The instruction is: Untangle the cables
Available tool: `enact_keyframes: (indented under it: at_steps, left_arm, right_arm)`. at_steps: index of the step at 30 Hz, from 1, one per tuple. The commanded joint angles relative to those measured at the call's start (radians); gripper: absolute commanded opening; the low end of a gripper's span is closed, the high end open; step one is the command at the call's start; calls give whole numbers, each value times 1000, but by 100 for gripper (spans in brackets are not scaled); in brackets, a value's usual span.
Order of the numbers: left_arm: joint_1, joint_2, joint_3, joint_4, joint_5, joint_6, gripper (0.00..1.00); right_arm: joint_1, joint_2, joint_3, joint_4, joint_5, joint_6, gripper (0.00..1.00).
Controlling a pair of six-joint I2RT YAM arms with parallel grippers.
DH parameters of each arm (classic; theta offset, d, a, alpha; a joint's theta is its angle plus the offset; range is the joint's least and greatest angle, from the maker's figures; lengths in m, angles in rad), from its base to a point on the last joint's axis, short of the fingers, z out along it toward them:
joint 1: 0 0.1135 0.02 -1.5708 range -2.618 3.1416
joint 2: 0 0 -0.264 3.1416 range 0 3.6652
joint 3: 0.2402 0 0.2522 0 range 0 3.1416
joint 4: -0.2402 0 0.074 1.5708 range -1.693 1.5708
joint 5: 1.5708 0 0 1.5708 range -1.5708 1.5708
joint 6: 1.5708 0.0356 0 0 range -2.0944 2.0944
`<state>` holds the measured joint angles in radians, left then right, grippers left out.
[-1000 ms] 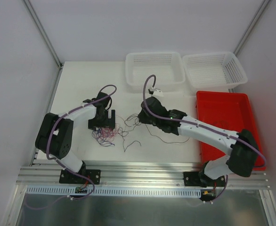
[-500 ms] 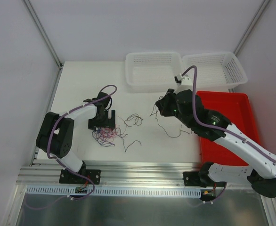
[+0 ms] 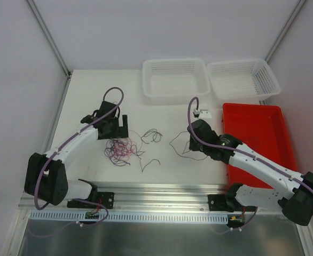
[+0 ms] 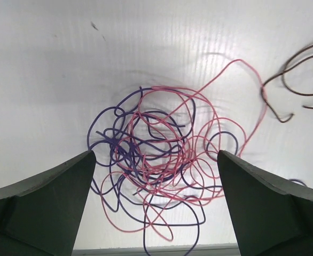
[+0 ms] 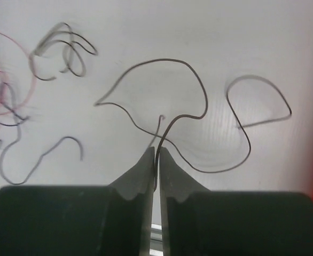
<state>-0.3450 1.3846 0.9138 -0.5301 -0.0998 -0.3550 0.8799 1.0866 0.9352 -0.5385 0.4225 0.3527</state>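
The cables (image 3: 125, 146) are lying in the middle of the table (image 3: 87, 96): the red and purple tangle (image 4: 162, 170) is sitting below the raised, wide-open left fingers (image 4: 49, 202), and the right fingers (image 5: 140, 176) are gripping, as it seems, a black wire (image 5: 162, 60) near the red tray (image 3: 258, 128). Closing on the tangle here is risking to catch several loops together and tighten the knot, and a hard pull may be slipping the thin wire out. Open room is lying toward the far-left corner.

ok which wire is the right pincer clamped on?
The long dark wire nearest the red tray; the red-purple tangle and small dark curls lie free.
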Motion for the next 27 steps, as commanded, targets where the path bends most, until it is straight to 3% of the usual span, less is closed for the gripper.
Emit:
enact_keyframes:
  at_steps: [1,8,13,14,20,23,27]
  left_arm:
    - [5,-131,-38,47,-34,11,99]
    - [6,-434,-122,133,-54,48,99]
    - [5,-591,-184,180,-74,65,99]
    - [5,-629,-190,186,-80,71,99]
    - [5,-735,-253,183,-95,114,99]
    - [5,-774,-271,183,-101,113,99]
    - [5,-753,-262,183,-107,119,99]
  right_arm:
    - [-19,10,-47,-46,67,74,11]
    - [-79,94,-125,-115,110,153,18]
    - [-111,168,-124,-146,119,184,43]
    - [-111,174,-122,-149,122,189,56]
    - [-137,196,-113,-153,127,186,87]
    - [-173,210,-122,-124,90,181,96]
    - [-223,239,-128,-69,29,178,100]
